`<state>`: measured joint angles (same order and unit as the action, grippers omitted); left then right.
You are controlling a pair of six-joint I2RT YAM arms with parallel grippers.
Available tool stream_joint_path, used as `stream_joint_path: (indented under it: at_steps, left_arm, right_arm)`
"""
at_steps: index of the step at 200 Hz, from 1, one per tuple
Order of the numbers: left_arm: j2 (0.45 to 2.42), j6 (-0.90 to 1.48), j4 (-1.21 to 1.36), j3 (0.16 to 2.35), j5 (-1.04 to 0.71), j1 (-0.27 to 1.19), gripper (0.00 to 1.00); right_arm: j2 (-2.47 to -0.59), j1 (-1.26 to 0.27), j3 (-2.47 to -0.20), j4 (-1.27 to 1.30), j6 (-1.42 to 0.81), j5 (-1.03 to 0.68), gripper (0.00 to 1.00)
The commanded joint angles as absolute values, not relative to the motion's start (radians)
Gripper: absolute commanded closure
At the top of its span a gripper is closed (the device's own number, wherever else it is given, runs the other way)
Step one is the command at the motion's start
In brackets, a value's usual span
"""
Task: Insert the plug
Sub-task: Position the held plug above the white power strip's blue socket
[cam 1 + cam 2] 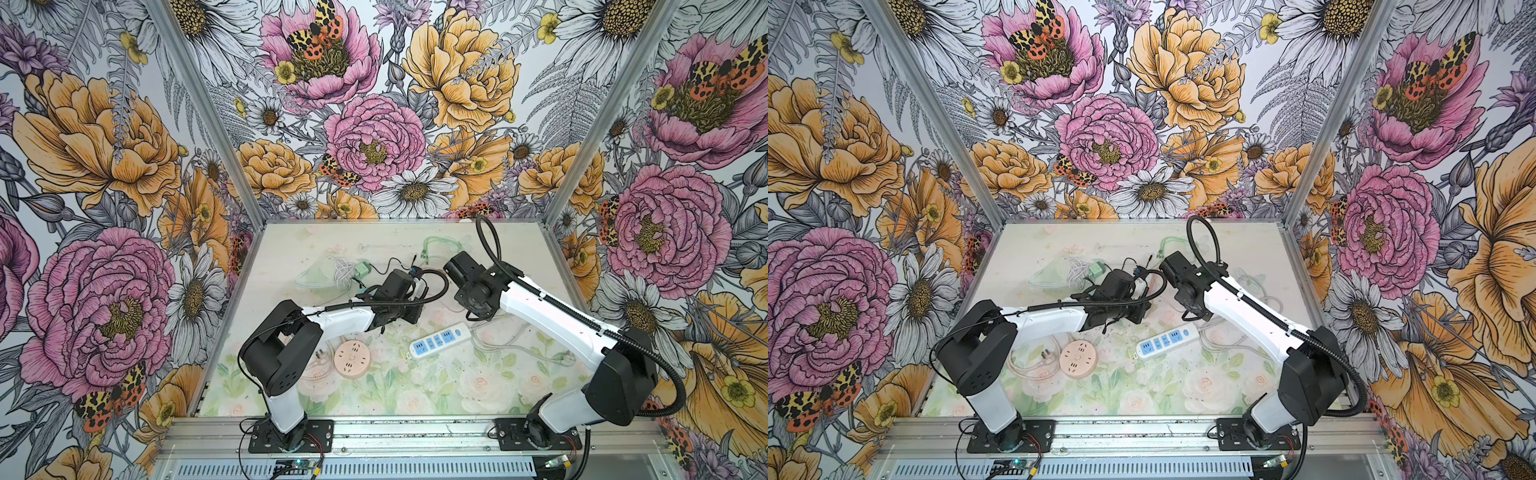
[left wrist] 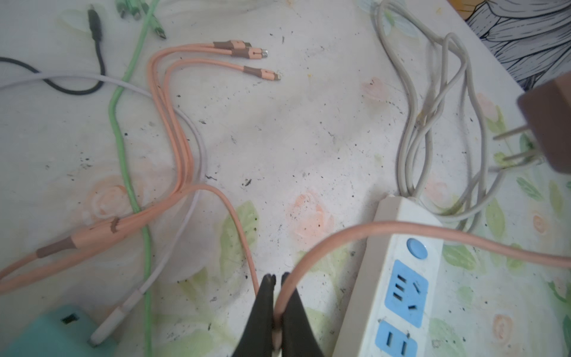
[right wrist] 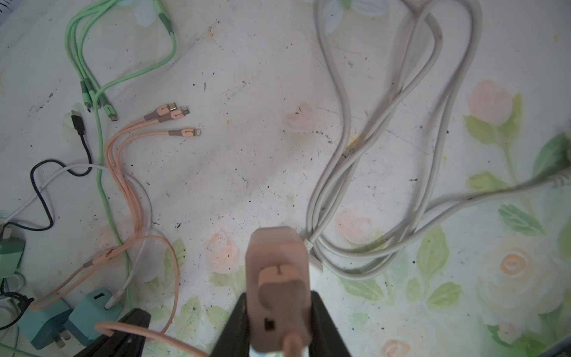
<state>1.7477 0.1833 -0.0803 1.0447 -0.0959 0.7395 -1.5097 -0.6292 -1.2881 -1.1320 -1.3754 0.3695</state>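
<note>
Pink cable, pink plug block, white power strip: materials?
Pink smooth cable: probably a soft rubber or silicone jacket, matte; no woven texture, no glare.
Pink rounded-block plug adapter: moulded plastic, satin; soft rounded edges, even colour. Its prongs look like bare metal, though blurred.
White oblong power strip: hard plastic, smooth, slightly yellowed; crisp moulded edges, blue socket inserts.

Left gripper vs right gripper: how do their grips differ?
Left gripper pinches the thin pink cable; right gripper clamps the bulky pink plug. Left gripper's jaws are nearly touching; right gripper's stand apart around the plug body. Both are closed on pink charger parts.
</note>
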Motion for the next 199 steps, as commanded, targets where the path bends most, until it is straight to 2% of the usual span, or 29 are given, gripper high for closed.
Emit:
stream_joint_path:
  at_steps: [1, 46, 85, 161, 199]
  left_arm:
    - [1.709, 0.186, -0.126, 1.103, -0.016, 0.706, 0.93]
    - [1.745, 0.175, -0.14, 1.158, -0.034, 0.664, 0.94]
    - [1.779, 0.178, -0.138, 1.183, -0.053, 0.644, 0.95]
    - [1.774, 0.153, -0.026, 1.059, -0.206, 0.629, 0.87]
    - [1.756, 0.172, 0.023, 1.001, -0.22, 0.621, 0.86]
  right_arm:
    - [-1.512, -0.642, -1.294, -1.18, -1.489, 0.382, 1.0]
    - [-1.503, -0.683, -1.233, -1.178, -1.657, 0.357, 1.0]
    - [-1.536, -0.718, -1.248, -1.178, -1.711, 0.31, 1.0]
    - [-1.65, -0.768, -1.311, -1.18, -1.722, 0.262, 1.0]
    - [-1.673, -0.788, -1.343, -1.181, -1.731, 0.265, 1.0]
